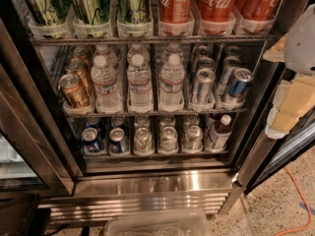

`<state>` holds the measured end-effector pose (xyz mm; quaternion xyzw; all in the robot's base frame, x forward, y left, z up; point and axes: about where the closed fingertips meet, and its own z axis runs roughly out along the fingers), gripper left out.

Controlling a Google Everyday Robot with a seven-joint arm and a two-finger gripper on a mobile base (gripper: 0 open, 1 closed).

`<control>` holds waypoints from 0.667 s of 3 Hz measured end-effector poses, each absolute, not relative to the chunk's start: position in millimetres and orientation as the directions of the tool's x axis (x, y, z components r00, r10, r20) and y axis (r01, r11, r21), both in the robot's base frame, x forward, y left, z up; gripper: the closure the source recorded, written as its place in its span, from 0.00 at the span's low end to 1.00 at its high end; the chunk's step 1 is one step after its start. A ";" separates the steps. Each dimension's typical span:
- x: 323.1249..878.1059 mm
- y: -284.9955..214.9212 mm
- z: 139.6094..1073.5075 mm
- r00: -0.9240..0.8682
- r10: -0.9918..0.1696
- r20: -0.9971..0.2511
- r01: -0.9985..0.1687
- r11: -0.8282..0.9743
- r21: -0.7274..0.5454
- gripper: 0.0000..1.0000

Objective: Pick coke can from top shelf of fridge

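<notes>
The fridge [157,186] stands open in front of me. Its top shelf [147,40] is a dark wire rack fronted by clear can trays. Three red coke cans stand in the right-hand trays, their tops cut off by the frame; the middle coke can [215,1] shows white script. Green-and-silver cans [91,4] fill the left-hand trays. My gripper [273,82] is at the right edge of the view, outside the fridge, lower than and to the right of the coke cans. It is open and empty, one beige finger above and one below.
The rack below holds gold cans [74,90], water bottles [140,82] and slim blue-silver cans [237,85]. The lowest rack holds small cans [142,140]. The open door's frame [263,151] stands at right. A clear bin [157,225] and an orange cable [298,200] lie on the floor.
</notes>
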<state>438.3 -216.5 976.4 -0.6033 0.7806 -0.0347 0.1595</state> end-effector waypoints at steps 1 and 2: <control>438.3 -216.5 976.5 -0.221 -0.953 -0.207 -0.931 0.270 -0.247 0.00; 440.4 -211.3 981.2 -0.212 -0.952 -0.219 -0.923 0.269 -0.275 0.00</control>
